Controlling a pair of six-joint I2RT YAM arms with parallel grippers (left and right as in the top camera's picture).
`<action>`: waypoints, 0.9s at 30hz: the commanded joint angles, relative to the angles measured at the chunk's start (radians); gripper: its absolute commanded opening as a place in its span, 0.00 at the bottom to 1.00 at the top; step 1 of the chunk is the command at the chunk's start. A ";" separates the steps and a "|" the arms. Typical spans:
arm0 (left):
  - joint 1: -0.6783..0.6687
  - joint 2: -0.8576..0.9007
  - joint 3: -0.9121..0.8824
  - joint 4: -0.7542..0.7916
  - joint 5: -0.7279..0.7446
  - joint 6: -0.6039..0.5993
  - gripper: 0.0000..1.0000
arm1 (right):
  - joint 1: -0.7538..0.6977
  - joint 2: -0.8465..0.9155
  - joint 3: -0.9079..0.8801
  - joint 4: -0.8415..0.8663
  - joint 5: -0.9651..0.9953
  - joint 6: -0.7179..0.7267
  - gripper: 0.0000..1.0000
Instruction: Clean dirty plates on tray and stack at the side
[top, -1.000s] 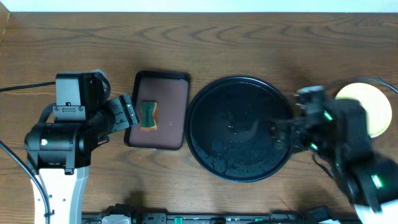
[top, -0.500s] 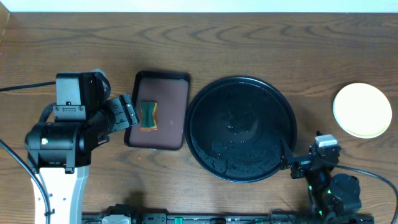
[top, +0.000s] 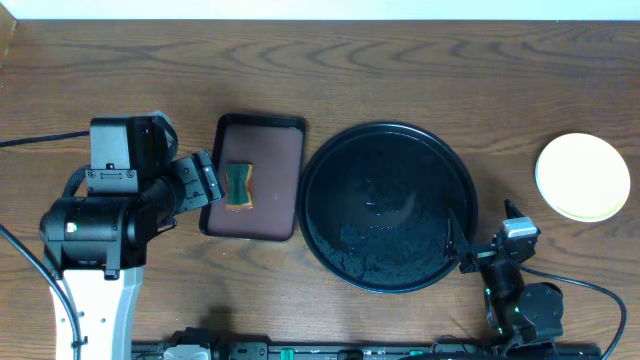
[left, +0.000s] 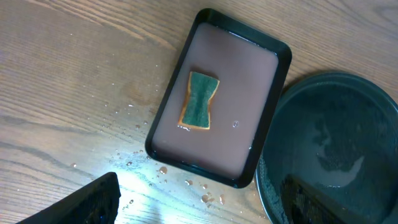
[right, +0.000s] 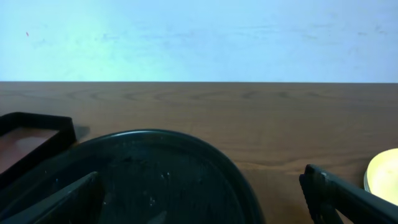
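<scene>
The large round black tray (top: 388, 140) sits mid-table, wet, with no plate on it; it also fills the lower part of the right wrist view (right: 155, 180) and the right side of the left wrist view (left: 339, 124). A pale yellow plate (top: 583, 177) lies on the wood to the tray's right, and its edge shows at the side of the right wrist view (right: 384, 171). My right gripper (top: 485, 235) stands open at the tray's front right rim with nothing in it (right: 199, 202). My left gripper (top: 205, 182) is open and empty over the table (left: 199, 211), left of the brown tray.
A rectangular dark-brown tray (top: 275, 170) left of the black tray holds a green and yellow sponge (top: 238, 186), also seen from the left wrist (left: 199, 101). Water drops (left: 205, 198) spot the wood by that tray's near corner.
My right arm has pulled back from beside the yellow plate to the table's front edge, by the black tray's rim. The left arm has not moved.
</scene>
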 joint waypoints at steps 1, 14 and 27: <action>0.005 0.000 0.011 -0.003 -0.008 0.002 0.83 | -0.012 -0.005 -0.005 0.002 0.003 0.013 0.99; 0.005 -0.011 -0.009 -0.003 -0.008 0.002 0.83 | -0.013 -0.005 -0.005 0.002 0.003 0.013 0.99; 0.005 -0.692 -0.709 0.734 -0.103 0.002 0.83 | -0.013 -0.005 -0.005 0.002 0.003 0.013 0.99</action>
